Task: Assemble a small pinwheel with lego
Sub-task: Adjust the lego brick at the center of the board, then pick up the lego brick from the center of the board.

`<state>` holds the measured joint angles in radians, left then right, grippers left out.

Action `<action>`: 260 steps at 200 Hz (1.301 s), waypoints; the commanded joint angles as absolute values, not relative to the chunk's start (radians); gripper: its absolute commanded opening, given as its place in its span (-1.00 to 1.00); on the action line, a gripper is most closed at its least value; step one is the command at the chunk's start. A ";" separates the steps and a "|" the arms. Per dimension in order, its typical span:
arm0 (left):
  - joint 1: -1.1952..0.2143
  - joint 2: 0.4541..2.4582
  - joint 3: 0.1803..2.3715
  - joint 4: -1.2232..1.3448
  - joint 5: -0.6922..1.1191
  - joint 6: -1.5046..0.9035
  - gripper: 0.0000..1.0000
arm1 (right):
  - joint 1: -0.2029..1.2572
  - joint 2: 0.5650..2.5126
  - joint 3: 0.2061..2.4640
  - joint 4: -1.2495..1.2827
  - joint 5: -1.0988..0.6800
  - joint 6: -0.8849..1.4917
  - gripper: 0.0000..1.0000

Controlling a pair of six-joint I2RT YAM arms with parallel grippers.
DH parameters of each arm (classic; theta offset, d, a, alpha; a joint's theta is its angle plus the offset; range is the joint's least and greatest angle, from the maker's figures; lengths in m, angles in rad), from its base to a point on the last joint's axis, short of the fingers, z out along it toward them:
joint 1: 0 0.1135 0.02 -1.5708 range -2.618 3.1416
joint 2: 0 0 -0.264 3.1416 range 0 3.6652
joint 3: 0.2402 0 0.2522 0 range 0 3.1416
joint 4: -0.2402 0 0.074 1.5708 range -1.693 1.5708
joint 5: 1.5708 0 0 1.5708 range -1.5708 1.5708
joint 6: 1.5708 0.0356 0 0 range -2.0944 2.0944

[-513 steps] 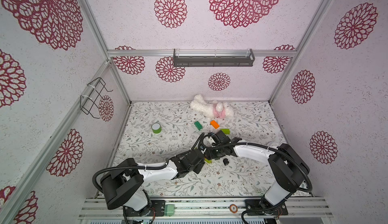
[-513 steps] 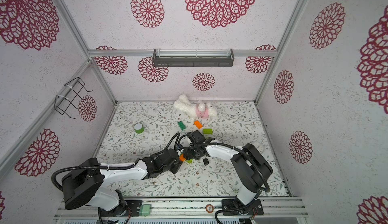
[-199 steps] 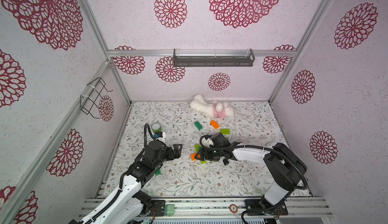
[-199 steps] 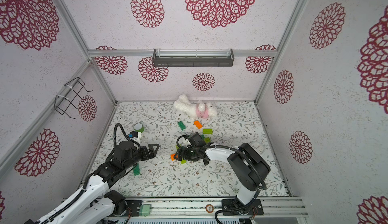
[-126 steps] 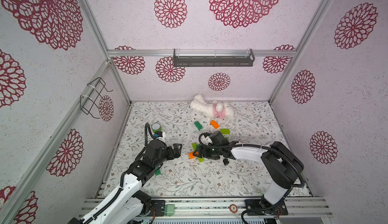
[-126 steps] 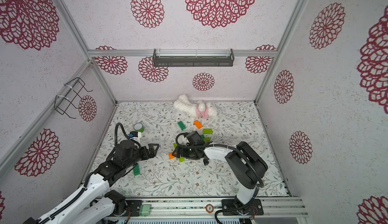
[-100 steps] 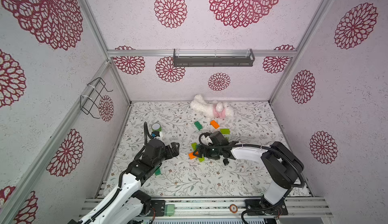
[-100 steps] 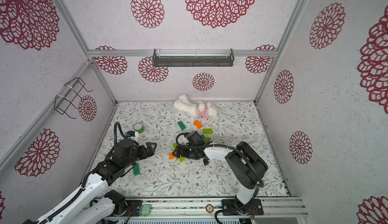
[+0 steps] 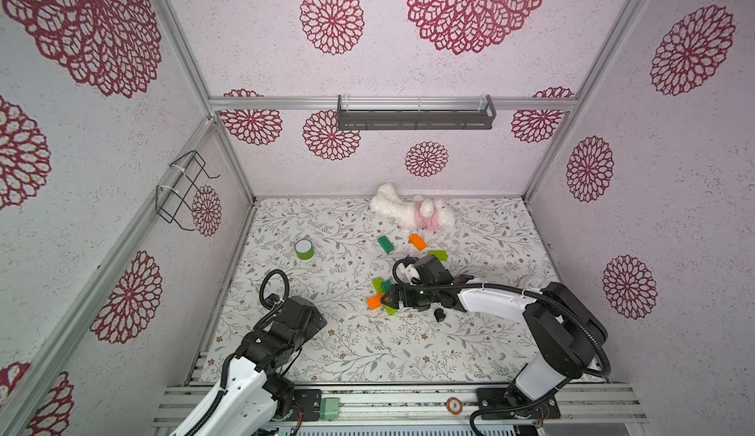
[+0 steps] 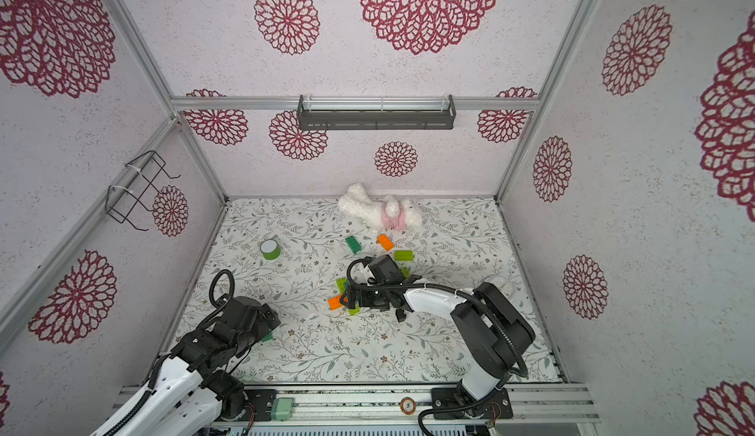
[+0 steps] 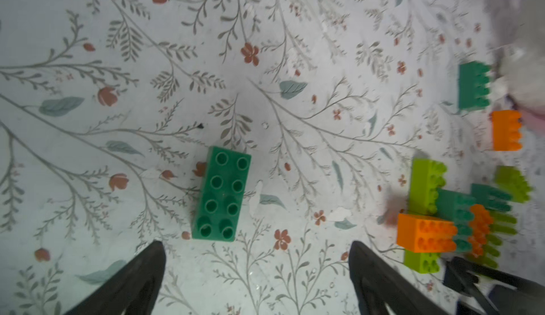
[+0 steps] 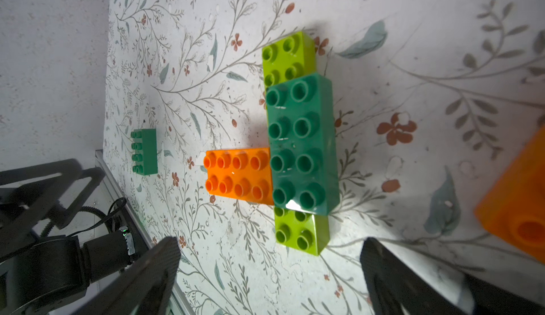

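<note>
A joined cluster of lego [image 9: 382, 297] lies mid-table: a dark green brick [image 12: 300, 142] sits across lime green bricks [image 12: 300, 233], with an orange brick [image 12: 239, 174] at its side. My right gripper [image 12: 271, 248] hangs open just over this cluster and holds nothing. Another orange brick [image 12: 519, 207] shows at the edge of the right wrist view. My left gripper [image 11: 256, 244] is open, pointing down at a loose dark green brick [image 11: 222, 194] near the front left; in both top views the left wrist [image 9: 296, 319] hides its fingers. A small black brick [image 9: 439, 314] lies by the right arm.
Loose dark green [image 9: 385, 244], orange [image 9: 417, 241] and lime [image 9: 438, 255] bricks lie behind the cluster. A white plush toy [image 9: 412, 213] rests at the back wall. A green tape roll [image 9: 304, 249] stands at the left. A wire rack [image 9: 184, 189] hangs on the left wall.
My left arm has drawn back toward the front left and tipped down over the loose dark green brick. The right arm has stayed over the cluster.
</note>
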<state>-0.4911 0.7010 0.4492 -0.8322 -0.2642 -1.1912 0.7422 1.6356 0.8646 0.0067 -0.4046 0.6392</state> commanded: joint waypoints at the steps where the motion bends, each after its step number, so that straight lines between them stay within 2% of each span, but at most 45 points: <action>1: -0.526 0.749 0.431 -0.802 -0.326 -1.254 0.96 | 0.741 1.612 0.850 0.022 -0.444 0.605 0.98; 33: -0.555 0.843 0.411 -0.791 -0.358 -1.279 0.66 | 0.749 1.632 0.842 0.050 -0.478 0.616 0.96; 84: -0.622 0.874 0.359 -0.698 -0.413 -1.281 0.34 | 0.755 1.652 0.839 0.072 -0.501 0.629 0.93; 165: -0.752 1.013 0.359 -0.656 -0.573 -1.334 0.26 | 0.759 1.660 0.839 0.080 -0.508 0.635 0.91; 198: -0.792 1.042 0.358 -0.653 -0.609 -1.373 0.09 | 0.762 1.657 0.835 0.083 -0.509 0.639 0.89; 260: -0.838 1.066 0.343 -0.662 -0.640 -1.436 0.03 | 0.764 1.656 0.828 0.088 -0.508 0.639 0.89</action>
